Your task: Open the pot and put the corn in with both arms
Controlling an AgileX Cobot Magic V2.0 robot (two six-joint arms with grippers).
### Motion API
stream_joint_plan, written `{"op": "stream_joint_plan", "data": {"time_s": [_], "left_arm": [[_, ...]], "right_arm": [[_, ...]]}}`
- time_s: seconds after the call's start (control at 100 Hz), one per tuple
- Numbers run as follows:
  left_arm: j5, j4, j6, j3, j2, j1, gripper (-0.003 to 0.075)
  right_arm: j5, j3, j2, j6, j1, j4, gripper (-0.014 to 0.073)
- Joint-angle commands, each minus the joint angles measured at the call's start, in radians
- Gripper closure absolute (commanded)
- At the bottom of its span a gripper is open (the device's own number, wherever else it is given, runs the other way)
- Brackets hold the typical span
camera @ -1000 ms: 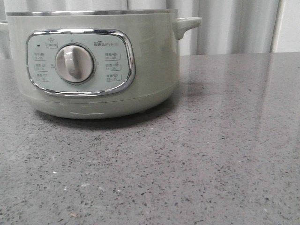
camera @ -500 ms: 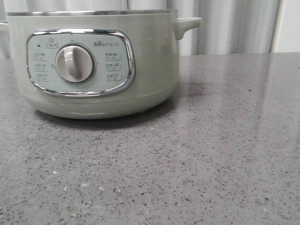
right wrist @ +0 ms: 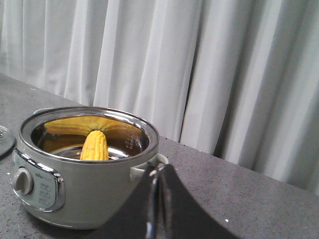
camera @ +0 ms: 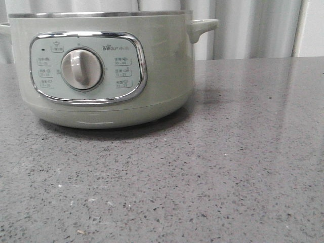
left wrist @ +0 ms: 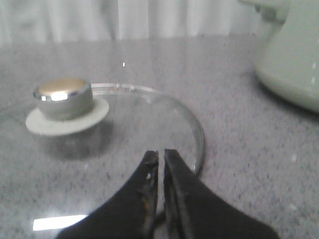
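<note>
Evidently your pot has not moved, and the corn stands inside it, the lid lies on the table, and both the left gripper and right gripper are clenched empty, so you're essentially done

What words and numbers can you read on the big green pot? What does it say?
"Bear", with small characters after it too small to read: on the control panel of the pot, above and right of the dial.
Six small button labels beside the dial, each with a number line under it: too small to read.
One small label above the dial: unreadable.
Faint markings on the pot's inner wall, right wrist view: blurred.
The corn and glass lid: no text.
</note>
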Motion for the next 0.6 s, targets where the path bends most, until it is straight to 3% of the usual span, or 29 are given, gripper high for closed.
{"op": "stream_joint_plan", "data": {"time_s": [0.0,0.59], "left_arm": [[0.041,0.005,-0.015,0.007,-0.032,0.004,0.0741],[0.046,0.005,-0.015,0.007,-0.034,0.004,0.0741]], "right_arm": [[-0.085,-0.024,0.008,-0.011,-0.008,-0.013,0.0649],[-0.085,-0.024,0.008,-0.011,-0.008,-0.013,0.0649]]}}
